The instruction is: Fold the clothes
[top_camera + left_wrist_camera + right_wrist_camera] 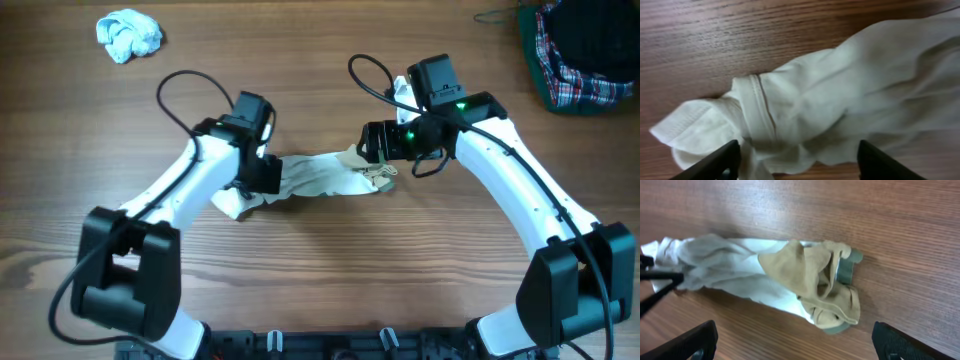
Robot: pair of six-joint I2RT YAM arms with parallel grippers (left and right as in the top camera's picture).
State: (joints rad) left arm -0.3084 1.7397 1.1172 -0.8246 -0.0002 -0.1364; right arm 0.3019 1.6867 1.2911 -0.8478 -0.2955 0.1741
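A cream-white garment (320, 178) lies stretched out and crumpled along the middle of the wooden table, with a tan patch at its right end (815, 280) and a ribbed cuff at its left end (695, 125). My left gripper (797, 162) is open, low over the garment's left end, its fingers either side of the cloth. My right gripper (795, 342) is open and empty, hovering well above the table beside the tan right end. In the overhead view the left gripper (262, 172) and right gripper (378, 145) sit at opposite ends of the garment.
A crumpled light-blue cloth (128, 34) lies at the back left. A pile with plaid and dark clothes (580, 50) sits at the back right corner. Black cables loop above both arms.
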